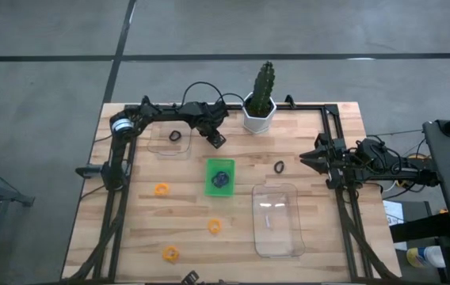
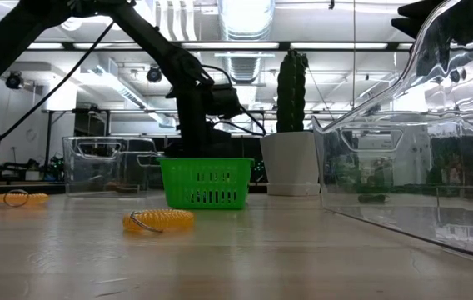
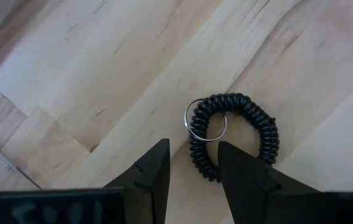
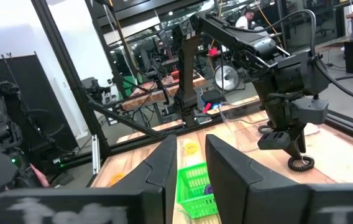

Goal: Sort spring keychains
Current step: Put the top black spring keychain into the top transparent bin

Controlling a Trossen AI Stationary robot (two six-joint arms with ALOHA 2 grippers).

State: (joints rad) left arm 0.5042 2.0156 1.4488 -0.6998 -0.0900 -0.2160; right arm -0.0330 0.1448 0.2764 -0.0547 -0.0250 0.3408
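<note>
I have the left tool (image 3: 192, 171), fingers slightly apart, over a black keychain (image 3: 233, 134) on the table (image 3: 89, 68), at the tray's (image 1: 219, 176) 12 o'clock; right tool (image 4: 191, 163) waits, slightly apart.

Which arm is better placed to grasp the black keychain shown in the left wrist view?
Left. Its open left gripper hangs right above the black keychain on the wood, fingers pointing at the coil. The right gripper waits at the table's right side.

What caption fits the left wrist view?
Left hand, open, poised over a black spring keychain on the wooden table.
</note>
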